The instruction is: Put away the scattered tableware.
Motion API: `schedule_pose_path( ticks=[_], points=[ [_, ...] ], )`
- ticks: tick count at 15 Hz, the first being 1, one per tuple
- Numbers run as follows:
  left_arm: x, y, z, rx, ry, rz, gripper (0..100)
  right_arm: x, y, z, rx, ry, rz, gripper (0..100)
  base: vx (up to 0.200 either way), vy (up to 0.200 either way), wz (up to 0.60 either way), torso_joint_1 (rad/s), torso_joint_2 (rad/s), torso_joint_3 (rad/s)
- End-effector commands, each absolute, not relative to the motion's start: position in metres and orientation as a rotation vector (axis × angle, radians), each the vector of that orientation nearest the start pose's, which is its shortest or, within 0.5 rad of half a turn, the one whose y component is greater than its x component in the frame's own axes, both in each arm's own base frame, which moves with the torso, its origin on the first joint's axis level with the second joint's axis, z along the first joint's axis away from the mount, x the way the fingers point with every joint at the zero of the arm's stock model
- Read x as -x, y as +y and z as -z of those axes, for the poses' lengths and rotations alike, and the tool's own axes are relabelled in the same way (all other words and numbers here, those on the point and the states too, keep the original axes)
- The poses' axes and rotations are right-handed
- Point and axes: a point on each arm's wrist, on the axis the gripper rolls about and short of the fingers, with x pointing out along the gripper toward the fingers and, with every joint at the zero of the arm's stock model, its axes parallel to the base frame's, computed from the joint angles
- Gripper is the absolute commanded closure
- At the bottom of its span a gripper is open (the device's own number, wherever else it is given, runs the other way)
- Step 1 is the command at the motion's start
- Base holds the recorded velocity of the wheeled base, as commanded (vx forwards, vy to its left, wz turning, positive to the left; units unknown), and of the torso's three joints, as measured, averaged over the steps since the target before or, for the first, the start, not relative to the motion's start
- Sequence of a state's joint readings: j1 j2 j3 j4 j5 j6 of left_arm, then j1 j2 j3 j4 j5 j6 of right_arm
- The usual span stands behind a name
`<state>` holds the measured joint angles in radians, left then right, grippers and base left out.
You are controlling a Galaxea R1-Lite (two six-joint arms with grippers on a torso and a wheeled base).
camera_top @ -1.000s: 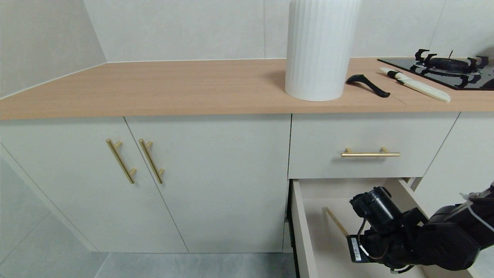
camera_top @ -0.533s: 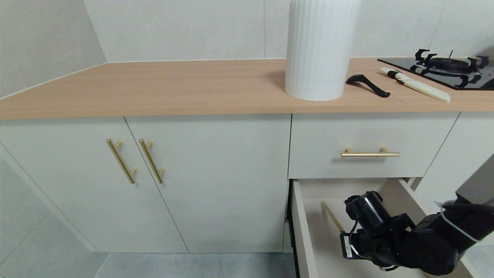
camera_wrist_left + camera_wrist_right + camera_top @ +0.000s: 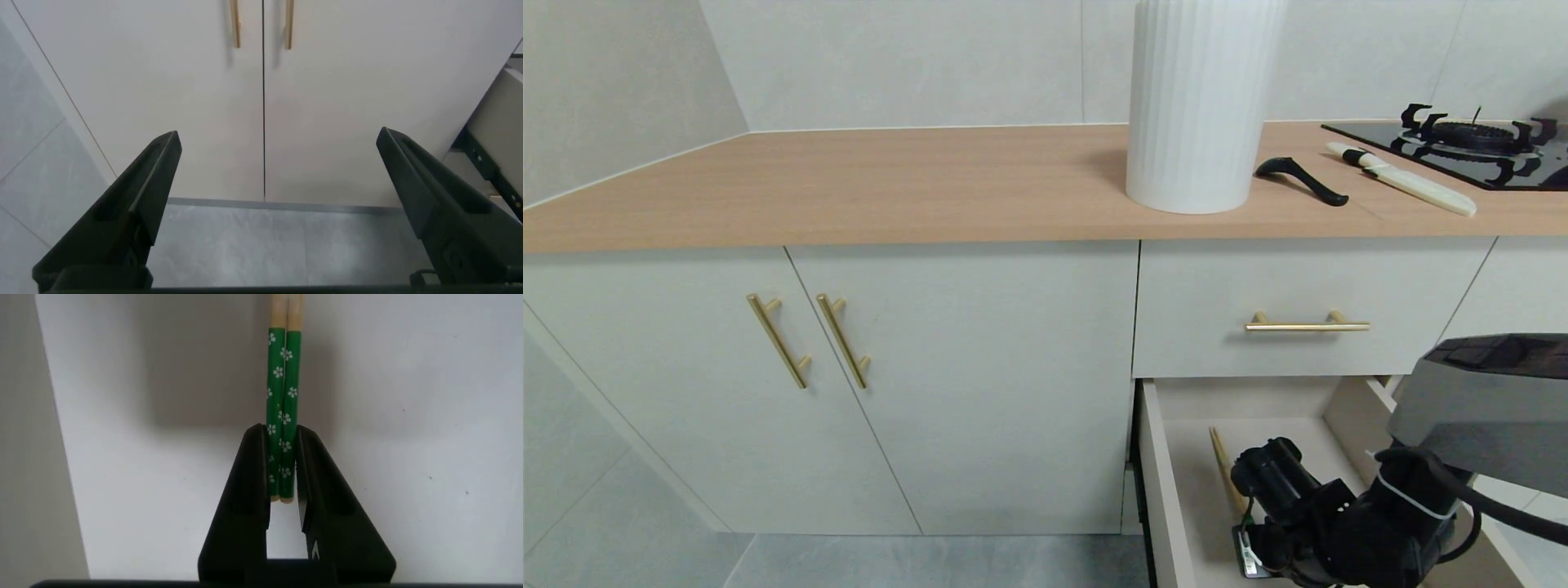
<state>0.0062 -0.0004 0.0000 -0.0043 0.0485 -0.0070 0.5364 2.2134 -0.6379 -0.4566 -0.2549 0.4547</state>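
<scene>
My right gripper is shut on a pair of chopsticks with green flowered ends and pale wooden tips. In the head view the chopsticks slant down inside the open lower drawer, with my right arm low over the drawer. On the wooden countertop lie a black-handled utensil and a white knife. My left gripper is open, hanging in front of the cabinet doors above the grey floor.
A tall white ribbed vase stands on the countertop beside the utensils. A black gas hob sits at the far right. The upper drawer is closed, its gold handle above the open one.
My right arm has sunk lower and shifted left into the drawer, carrying the chopsticks down toward the drawer's left wall.
</scene>
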Motion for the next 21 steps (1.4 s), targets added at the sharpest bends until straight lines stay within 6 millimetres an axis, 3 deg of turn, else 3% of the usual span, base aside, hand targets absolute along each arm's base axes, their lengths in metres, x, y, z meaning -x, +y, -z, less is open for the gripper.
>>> schedule_pose_path(
  ticks=[1, 5, 6, 12, 14, 15, 19, 21],
  points=[
    [0.023, 0.001, -0.076, 0.008, -0.005, -0.055, 0, -0.259, 0.148, 0.032, 0.030, 1.072, -0.005, 100, 0.000, 0.000, 0.00, 0.000, 0.00, 0.000],
    [0.023, 0.001, -0.076, 0.008, -0.005, -0.055, 0, -0.259, 0.148, 0.032, 0.030, 1.069, -0.005, 100, 0.000, 0.000, 0.00, 0.000, 0.00, 0.000],
    [0.023, 0.001, -0.076, 0.008, -0.005, -0.055, 0, -0.259, 0.147, 0.033, 0.036, 1.067, 0.005, 0, 0.000, 0.000, 0.00, 0.000, 0.00, 0.000],
    [0.023, 0.001, -0.076, 0.008, -0.005, -0.055, 0, -0.259, 0.147, 0.025, 0.028, 1.043, 0.003, 0, 0.000, 0.000, 0.00, 0.000, 0.00, 0.000],
    [0.023, 0.001, -0.076, 0.008, -0.005, -0.055, 0, -0.252, 0.143, -0.015, -0.012, 0.949, -0.036, 0, 0.000, 0.000, 0.00, 0.000, 0.00, 0.000],
    [0.023, 0.001, -0.076, 0.008, -0.005, -0.055, 0, -0.245, 0.139, -0.045, -0.020, 0.896, -0.071, 0, 0.000, 0.000, 0.00, 0.000, 0.00, 0.000],
    [0.023, 0.001, -0.076, 0.008, -0.005, -0.055, 0, -0.197, 0.113, -0.154, -0.065, 0.905, -0.188, 0, 0.000, 0.000, 0.00, 0.000, 0.00, 0.000],
    [0.023, 0.001, -0.076, 0.008, -0.005, -0.055, 0, -0.170, 0.098, -0.198, -0.081, 0.899, -0.214, 0, 0.000, 0.000, 0.00, 0.000, 0.00, 0.000]
  ],
)
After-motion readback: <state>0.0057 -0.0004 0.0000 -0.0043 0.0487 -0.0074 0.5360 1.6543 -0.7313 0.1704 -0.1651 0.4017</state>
